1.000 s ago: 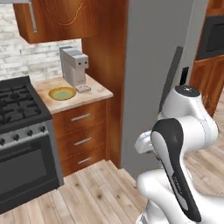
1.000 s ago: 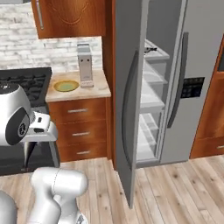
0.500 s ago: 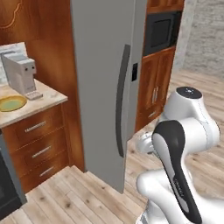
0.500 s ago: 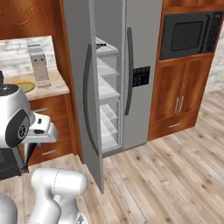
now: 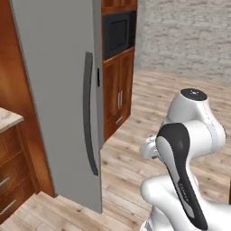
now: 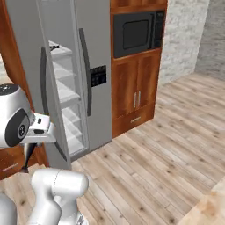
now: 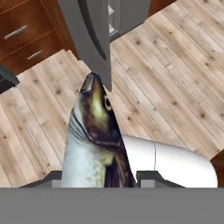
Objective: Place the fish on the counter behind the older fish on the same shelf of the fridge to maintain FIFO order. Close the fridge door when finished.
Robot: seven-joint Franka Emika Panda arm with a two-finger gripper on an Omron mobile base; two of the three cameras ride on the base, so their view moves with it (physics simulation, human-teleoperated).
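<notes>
The fish [image 7: 94, 140], silver-bellied with a dark olive back, fills the middle of the hand view with its head pointing away, and my gripper [image 7: 98, 179] is shut on its body. The fridge [image 6: 94, 74] stands with its left fridge door [image 6: 39, 88] swung open, baring white shelves [image 6: 66, 94]. A small dark shape [image 6: 53, 46] lies on the top shelf, too small to tell what it is. In the left base view I see the door's grey outer face [image 5: 58, 99] and its dark bar handle [image 5: 88, 113]. A corner of the counter [image 5: 6, 119] shows at the far left.
A built-in microwave [image 6: 136, 35] sits over wooden cabinet doors [image 6: 136, 99] right of the fridge. Brown drawers [image 7: 22, 30] lie beyond the open door's lower edge. Open wooden floor [image 6: 176, 145] spreads to the right, toward a pale brick wall [image 5: 189, 36].
The whole picture has swung: the stove, plate and most of the counter have slid out to the left, the fridge and microwave wall have come in. The fish stays in my grip.
</notes>
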